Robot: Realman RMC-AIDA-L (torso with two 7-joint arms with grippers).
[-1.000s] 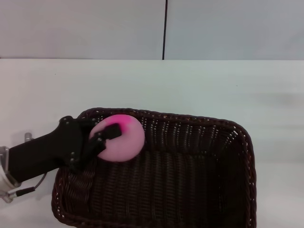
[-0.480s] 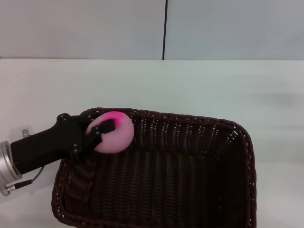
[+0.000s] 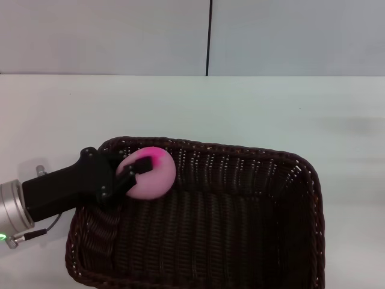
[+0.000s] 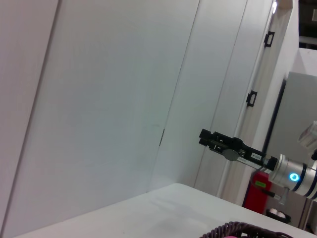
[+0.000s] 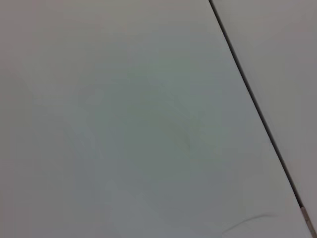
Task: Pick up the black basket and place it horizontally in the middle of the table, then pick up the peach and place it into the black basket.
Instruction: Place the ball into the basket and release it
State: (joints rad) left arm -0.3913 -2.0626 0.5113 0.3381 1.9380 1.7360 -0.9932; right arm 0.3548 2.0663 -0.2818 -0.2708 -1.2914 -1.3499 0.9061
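Reaching in from the left, the left gripper (image 3: 133,174) has its jaws closed on the peach (image 3: 150,173) above the black basket's (image 3: 252,241) far-left corner; releasing low avoids bouncing. Right gripper seen only in the left wrist view.

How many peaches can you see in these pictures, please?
1. The peach is held by the left gripper just inside the far-left corner of the black basket. None other shows, though the basket's near part is cut off.
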